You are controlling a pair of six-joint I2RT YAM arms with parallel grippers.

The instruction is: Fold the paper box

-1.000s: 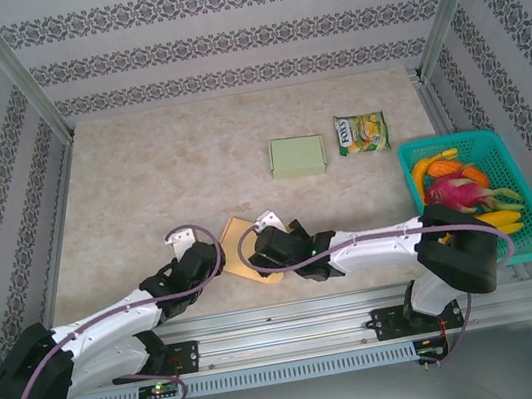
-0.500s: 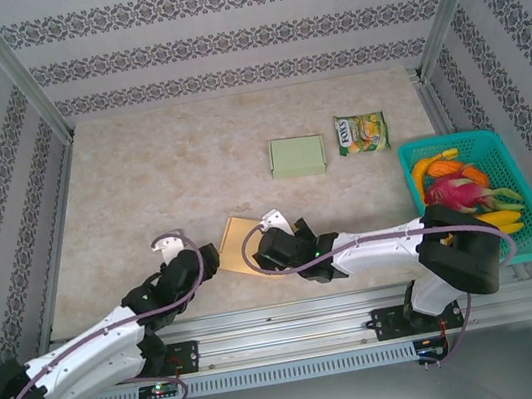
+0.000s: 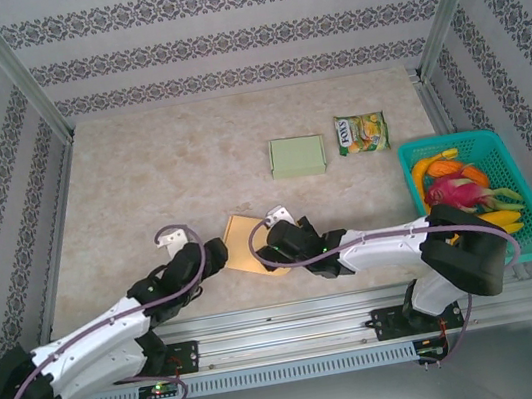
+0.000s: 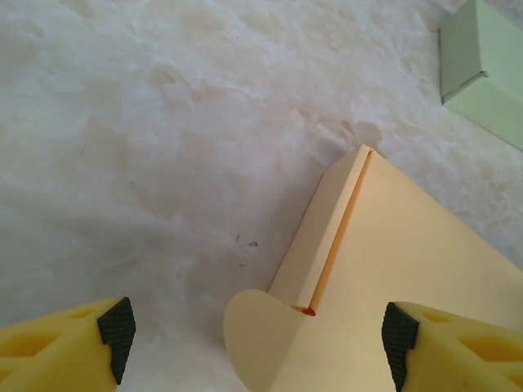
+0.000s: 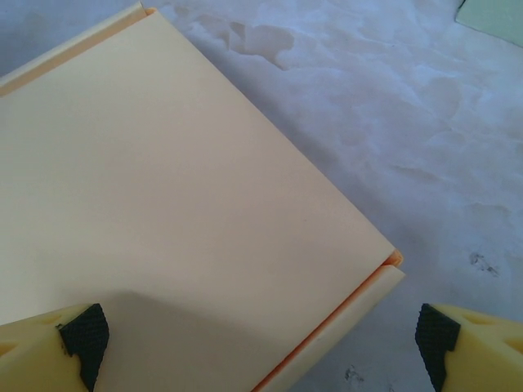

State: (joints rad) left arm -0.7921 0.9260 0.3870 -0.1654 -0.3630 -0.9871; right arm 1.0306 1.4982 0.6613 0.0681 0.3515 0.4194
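The paper box (image 3: 244, 244) is a flat pale-yellow carton lying near the table's front edge, between both grippers. In the left wrist view its creased side panel and a rounded flap (image 4: 260, 331) lie between the yellow fingers of my left gripper (image 4: 257, 341), which is open and touches nothing. My left gripper (image 3: 215, 259) sits at the box's left edge. My right gripper (image 3: 272, 250) is over its right part. There the broad top panel (image 5: 180, 212) and a narrow side flap (image 5: 351, 322) lie under the open right gripper (image 5: 257, 343).
A closed pale-green box (image 3: 297, 156) lies further back at the middle, with a snack bag (image 3: 362, 133) to its right. A teal basket (image 3: 528, 254) of toy fruit stands at the right edge. Metal rails run along the table's front and sides.
My left gripper has drawn back, then come forward to the box's left edge, with its jaws opening wider. The box has shifted slightly away and to the right. The right gripper has edged right.
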